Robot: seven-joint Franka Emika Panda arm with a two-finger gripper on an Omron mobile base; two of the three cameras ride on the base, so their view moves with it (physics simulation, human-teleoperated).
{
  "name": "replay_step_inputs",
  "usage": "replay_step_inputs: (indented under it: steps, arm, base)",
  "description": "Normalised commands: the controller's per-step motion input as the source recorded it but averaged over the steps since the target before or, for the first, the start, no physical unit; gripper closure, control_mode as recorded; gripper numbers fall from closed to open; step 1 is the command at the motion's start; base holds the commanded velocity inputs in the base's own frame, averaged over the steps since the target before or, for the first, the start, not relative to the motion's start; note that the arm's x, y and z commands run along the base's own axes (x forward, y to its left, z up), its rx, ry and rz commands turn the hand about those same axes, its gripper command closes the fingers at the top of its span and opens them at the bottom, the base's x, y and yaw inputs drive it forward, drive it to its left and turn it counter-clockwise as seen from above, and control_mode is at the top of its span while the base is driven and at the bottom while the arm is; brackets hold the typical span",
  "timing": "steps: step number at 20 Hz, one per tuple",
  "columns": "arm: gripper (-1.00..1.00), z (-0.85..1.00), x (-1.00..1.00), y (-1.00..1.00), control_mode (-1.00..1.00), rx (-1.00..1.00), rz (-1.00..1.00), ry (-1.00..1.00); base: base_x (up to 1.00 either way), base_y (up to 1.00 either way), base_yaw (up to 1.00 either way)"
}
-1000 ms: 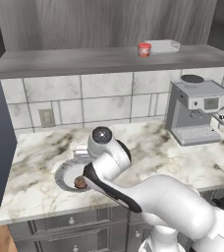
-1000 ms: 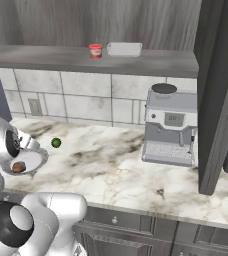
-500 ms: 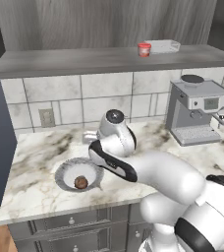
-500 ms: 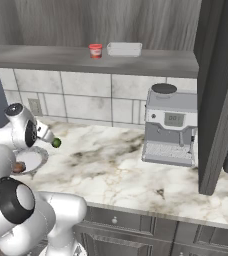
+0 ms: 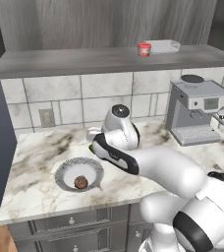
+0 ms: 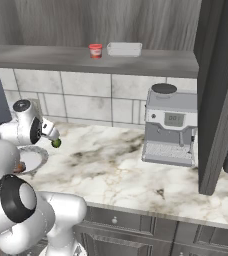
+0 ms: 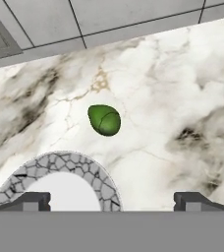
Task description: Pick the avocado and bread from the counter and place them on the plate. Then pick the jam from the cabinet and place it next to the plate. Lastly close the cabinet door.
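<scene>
The gripper (image 7: 112, 199) hangs over the counter (image 5: 40, 152) with its fingers wide apart and holding nothing. The avocado (image 7: 104, 119) lies on the marble just beyond the plate (image 5: 65, 170), near the tiled wall. The bread (image 5: 80, 182) sits on the plate. The jam (image 5: 144, 49) stands on the cabinet (image 6: 151, 60) shelf beside a white tray (image 5: 163, 46)

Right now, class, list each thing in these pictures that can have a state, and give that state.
pincer: open, empty
avocado: lying on the counter, outside the plate
bread: on the plate
jam: on the cabinet shelf, upright
cabinet door: open
</scene>
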Motion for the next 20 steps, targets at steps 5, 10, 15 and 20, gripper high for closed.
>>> replay_step_inputs:
  steps: [5, 10, 15, 20]
  arm:
    - [-1.0, 0.0, 0.38, -0.05, -1.0, 0.0, 0.04, 0.1]
    - [-1.0, 0.0, 0.4, -0.01, -1.0, 0.0, 0.05, 0.15]
    - [-1.0, 0.0, 0.24, 0.0, -1.0, 0.0, 0.08, 0.11]
    - [-1.0, 0.0, 0.12, 0.0, -1.0, -0.01, 0.17, 0.03]
  base:
    - [0.0, 0.0, 0.0]
    - [0.0, 0.0, 0.0]
    - [0.0, 0.0, 0.0]
    - [0.0, 0.0, 0.0]
